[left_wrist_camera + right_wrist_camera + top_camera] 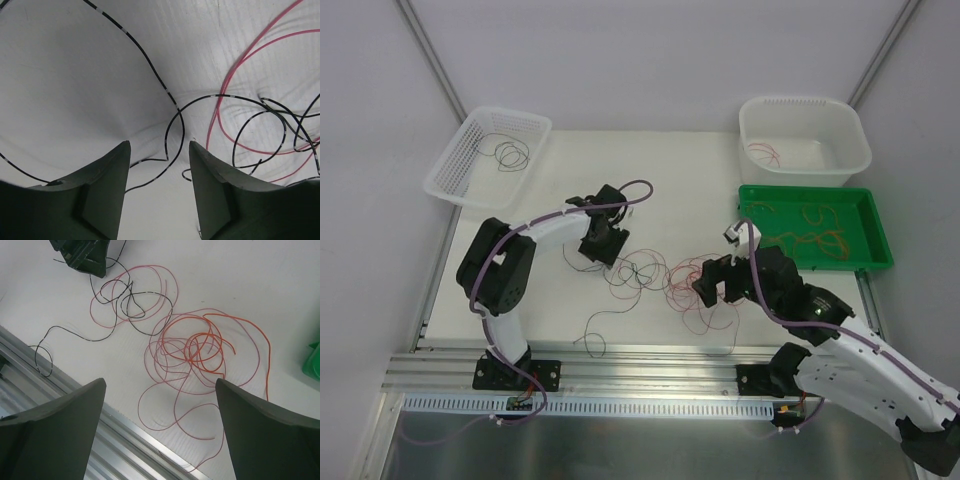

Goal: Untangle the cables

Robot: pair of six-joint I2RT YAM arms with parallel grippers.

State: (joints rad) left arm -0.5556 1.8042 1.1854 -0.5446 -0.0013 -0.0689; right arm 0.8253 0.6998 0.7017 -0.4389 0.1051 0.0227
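My left claw (159, 149) is spread and empty, low over one black strand. My right claw (160, 386) is spread wide above the cables (192, 347), a red, orange and black tangle on the white worktop (260, 275).

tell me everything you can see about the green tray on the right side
The green rectangular plastic tray is shallow, with a raised rim all round. It lies flat at the right side of the white table, just in front of the white plastic tub. Loose loops of thin orange and red wires lie inside it.
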